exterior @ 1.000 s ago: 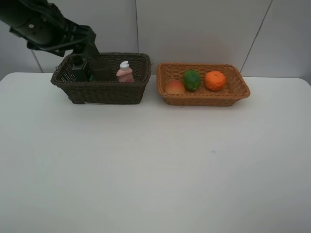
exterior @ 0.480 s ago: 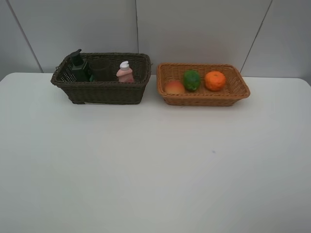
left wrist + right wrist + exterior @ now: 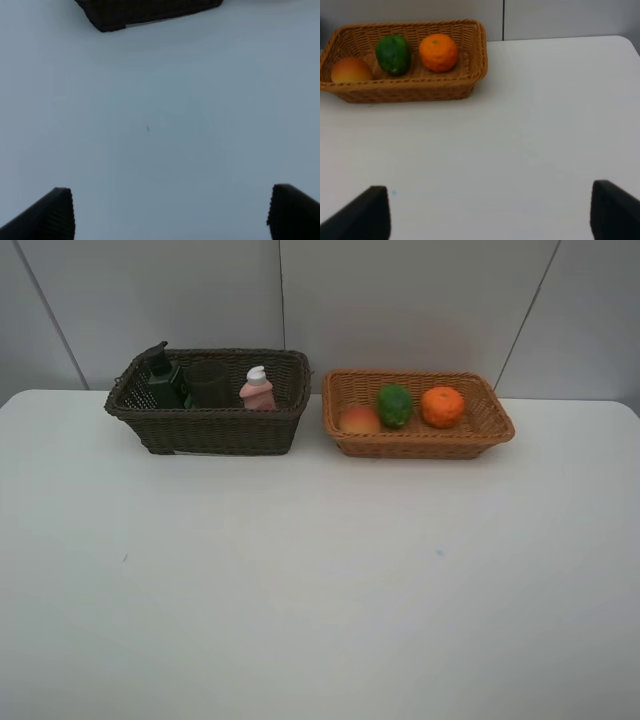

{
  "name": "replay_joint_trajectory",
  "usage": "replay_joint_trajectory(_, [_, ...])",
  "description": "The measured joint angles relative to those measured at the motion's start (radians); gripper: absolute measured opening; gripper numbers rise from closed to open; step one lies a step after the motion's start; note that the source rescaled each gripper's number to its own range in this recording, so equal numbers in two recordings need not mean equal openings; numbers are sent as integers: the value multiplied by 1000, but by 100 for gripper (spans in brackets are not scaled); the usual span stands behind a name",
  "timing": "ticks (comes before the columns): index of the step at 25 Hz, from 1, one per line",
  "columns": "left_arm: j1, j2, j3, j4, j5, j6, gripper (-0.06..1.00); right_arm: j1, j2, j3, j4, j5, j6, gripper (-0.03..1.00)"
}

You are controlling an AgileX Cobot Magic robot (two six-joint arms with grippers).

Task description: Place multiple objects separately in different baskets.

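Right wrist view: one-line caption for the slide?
Open right gripper over bare white table; tan basket holds peach, lime and tangerine.

The white bench (image 3: 320, 580) has a smooth, matt surface with faint specks. The dark brown rectangular wicker basket (image 3: 215, 430) is woven, with a coarse, ribbed texture and a low sheen. The light orange-tan rectangular wicker basket (image 3: 420, 443) shows the same woven weave, slightly glossier. The orange tangerine (image 3: 442, 406) has a dimpled, matt skin. The green lime (image 3: 394, 405) looks smooth with a soft shine. The red-orange peach-like fruit (image 3: 359, 419) appears matt. The small pink bottle with white cap (image 3: 257, 389) and the dark green pump bottle (image 3: 161, 378) look like smooth plastic. The left end effector fingertips (image 3: 57, 212) are black with fine ribbing.
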Motion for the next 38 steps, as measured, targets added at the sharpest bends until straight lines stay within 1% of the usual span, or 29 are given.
replay_joint_trajectory(5, [0,-103,113,0,-79,1,100,0,0,0,0,0,0,72])
replay_joint_trajectory(8, [0,-138,152,0,-98,1,100,0,0,0,0,0,0,72])
replay_joint_trajectory(12, [0,-152,167,0,-99,1,100,0,0,0,0,0,0,72])
replay_joint_trajectory(17, [0,-152,171,30,-99,-24,100,0,0,0,0,0,0,72])
replay_joint_trajectory(27, [1,-158,171,32,-99,-25,100,0,0,0,0,0,0,72])
replay_joint_trajectory(34, [70,-219,171,32,-98,-26,100,0,0,0,0,0,0,72])
replay_joint_trajectory(38, [129,-219,171,28,-98,-26,100,0,0,0,0,0,0,72])
